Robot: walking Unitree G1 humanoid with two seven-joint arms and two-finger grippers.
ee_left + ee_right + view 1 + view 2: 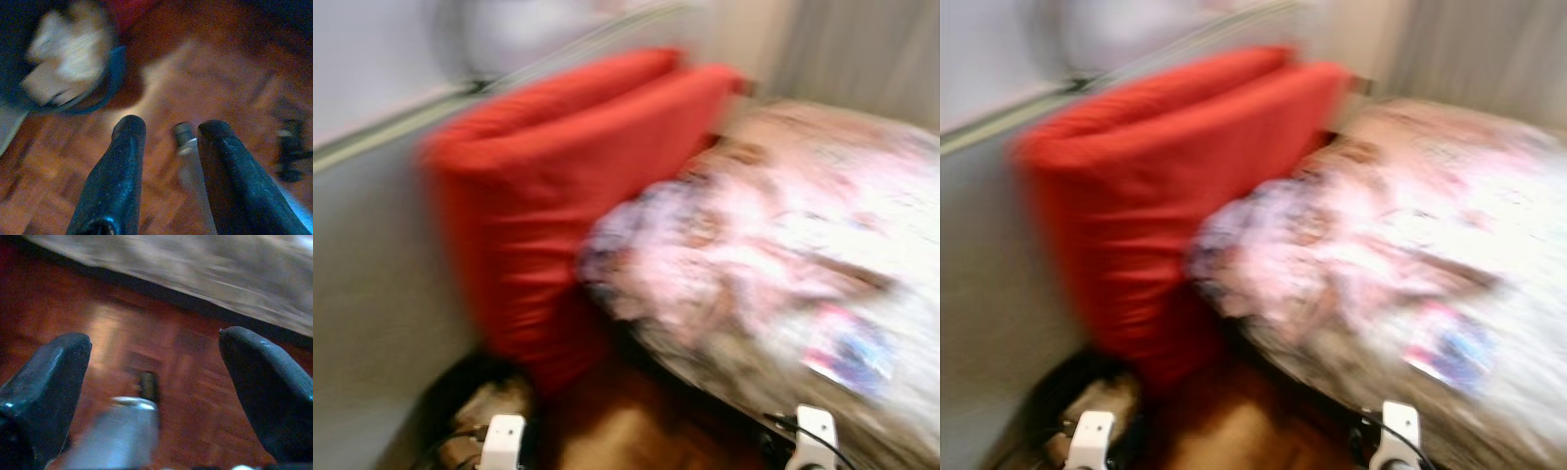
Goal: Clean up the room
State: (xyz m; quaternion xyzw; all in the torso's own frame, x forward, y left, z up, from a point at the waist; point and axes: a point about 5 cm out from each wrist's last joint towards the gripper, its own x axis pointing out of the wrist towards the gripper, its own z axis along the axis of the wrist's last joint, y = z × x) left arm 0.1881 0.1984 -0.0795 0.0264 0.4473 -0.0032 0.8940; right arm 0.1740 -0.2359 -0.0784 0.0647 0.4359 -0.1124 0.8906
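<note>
Everything from the head camera is pretty smeared, so only the big shapes read. Far left there's a pale grey wall (pixel 372 294) with a lighter strip running diagonally along its top. Right next to it stands a big red cushion (pixel 548 186), more like two red slabs leaning together, upright against the wall and touching the near corner of the bed. The bed (pixel 862 411) takes up the right half, covered with a rumpled pink and white floral blanket (pixel 754 235) that bunches into a lump at the corner by the cushion. On the bed, toward the near right edge, lies a small flat thing with blue and pink on it (pixel 847 352), too blurred to say what it is. Behind the bed hangs a pale curtain (pixel 862 59). Down low between cushion and bed there's reddish-brown wooden floor (pixel 626 421), and something dark and tan sits on the floor at the foot of the cushion, can't tell what. The left gripper (pixel 168 127) hangs over the parquet with its two black fingers a modest gap apart, holding nothing; beyond it the wrist camera catches a blue-rimmed round thing with something pale and crumpled in it (pixel 73 63), sitting on the floor just beside the red fabric. The right gripper (pixel 156 352) hangs low over the floor too, fingers spread wide and empty, with the bed's edge running across just past them.
</note>
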